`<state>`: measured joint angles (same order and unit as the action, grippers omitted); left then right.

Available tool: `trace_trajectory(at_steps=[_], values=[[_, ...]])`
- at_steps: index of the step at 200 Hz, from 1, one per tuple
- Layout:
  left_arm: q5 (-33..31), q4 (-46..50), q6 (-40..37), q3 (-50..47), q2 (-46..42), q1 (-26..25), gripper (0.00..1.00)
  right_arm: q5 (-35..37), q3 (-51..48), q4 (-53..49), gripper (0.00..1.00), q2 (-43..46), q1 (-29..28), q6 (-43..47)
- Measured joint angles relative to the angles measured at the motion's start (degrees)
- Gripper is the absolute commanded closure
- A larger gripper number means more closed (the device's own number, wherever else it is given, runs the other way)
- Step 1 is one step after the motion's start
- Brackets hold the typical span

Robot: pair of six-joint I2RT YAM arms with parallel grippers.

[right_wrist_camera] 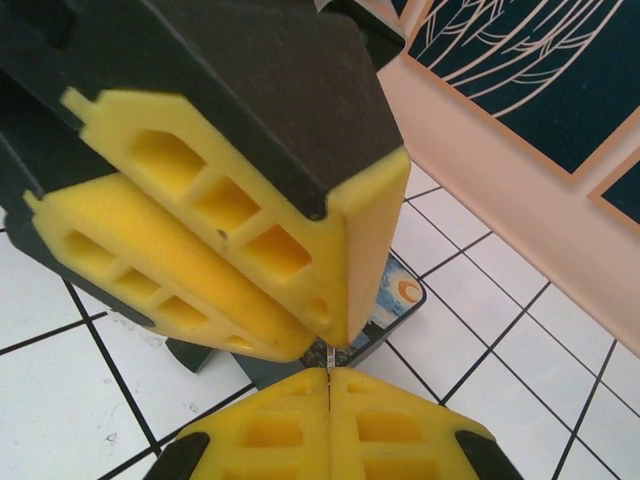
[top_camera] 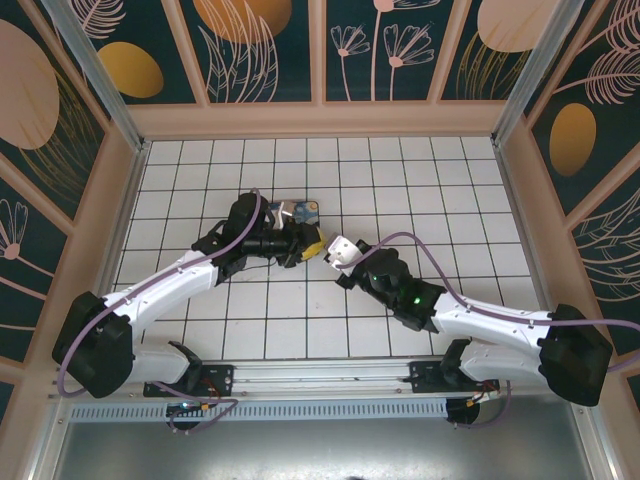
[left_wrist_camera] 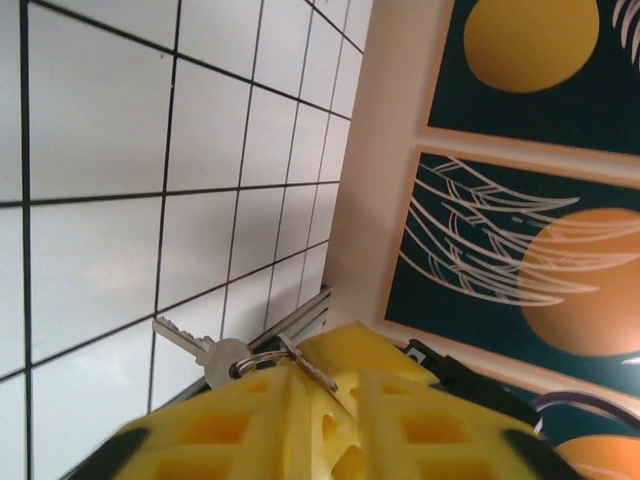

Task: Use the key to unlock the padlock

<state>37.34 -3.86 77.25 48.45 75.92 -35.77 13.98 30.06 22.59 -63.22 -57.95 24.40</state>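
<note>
While the left end effector [left_wrist_camera: 300, 378] is opening to release the key [left_wrist_camera: 220, 358] ring above the tiled worktop [left_wrist_camera: 90, 250], the right end effector [right_wrist_camera: 330, 388] sits just beside it, pads pressed together, pinching a metal sliver [right_wrist_camera: 328, 356] I can't ID. Swirl-painted box [right_wrist_camera: 398, 298] behind.

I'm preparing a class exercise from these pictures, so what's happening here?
The left gripper is opening to release a bunch of thin grey metal keys on a ring, over the white tiled table. The right gripper meets it tip to tip, pinching a thin metal sliver. A blue-and-yellow painted box lies just behind.
</note>
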Motion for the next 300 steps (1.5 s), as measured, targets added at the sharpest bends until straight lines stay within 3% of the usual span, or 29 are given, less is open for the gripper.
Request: trace_trajectory(at_steps=[26,51,66,103,145,230,300], values=[[-0.3,0.7,-1.0,0.1,0.0,1.5,0.55,-2.1,0.0,-2.2,1.0,0.1,1.0,-2.7],[-1.9,5.6,-6.6,2.2,0.0,2.9,0.57,-9.4,0.2,-7.0,1.0,0.4,4.9,-7.6],[-2.3,8.4,-13.6,4.9,0.0,3.0,0.57,-16.6,0.9,-10.4,1.0,0.7,8.6,-11.6],[-3.7,14.6,-39.4,10.6,-1.6,3.0,0.58,-39.4,3.6,-13.9,1.0,0.3,20.0,-23.1],[0.1,15.3,-53.7,10.6,-0.3,3.0,0.59,-56.3,6.5,-15.0,1.0,-1.7,22.2,-31.1],[8.5,10.0,-56.4,2.7,-3.2,3.0,0.58,-65.3,6.7,-13.9,1.0,-3.0,24.6,-39.5],[10.3,4.6,-54.4,0.4,-3.3,3.0,0.57,-67.9,7.0,-8.8,1.0,-4.0,24.9,-43.5]])
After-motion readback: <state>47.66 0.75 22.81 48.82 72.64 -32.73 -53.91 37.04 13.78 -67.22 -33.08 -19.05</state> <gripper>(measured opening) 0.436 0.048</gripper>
